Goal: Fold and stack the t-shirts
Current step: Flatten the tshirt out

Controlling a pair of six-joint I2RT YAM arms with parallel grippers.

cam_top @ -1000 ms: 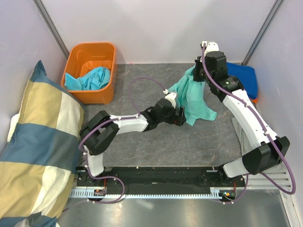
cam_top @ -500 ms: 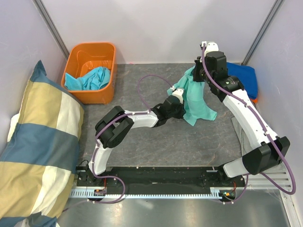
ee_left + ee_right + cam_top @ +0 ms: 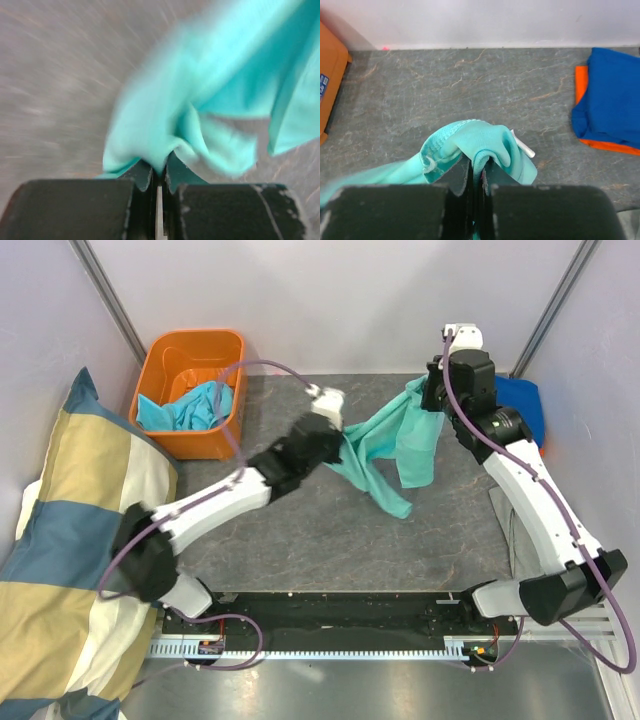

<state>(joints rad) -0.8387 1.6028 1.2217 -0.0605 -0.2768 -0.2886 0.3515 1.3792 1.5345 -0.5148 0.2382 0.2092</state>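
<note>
Left gripper (image 3: 159, 172) and right gripper (image 3: 478, 172) each pinch an edge of the shirt (image 3: 410, 445) — it hangs between their fingers (likely to spread it for folding).

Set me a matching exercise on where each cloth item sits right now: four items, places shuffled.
Things
1. mint t-shirt
2. turquoise t-shirt
3. royal blue t-shirt
4. striped pillow

Places
A. lying on the orange t-shirt, far right
B. along the left side
C. pinched by the left gripper and the right gripper
D. inside the orange bin

Pairs: 1-C, 2-D, 3-A, 4-B
</note>
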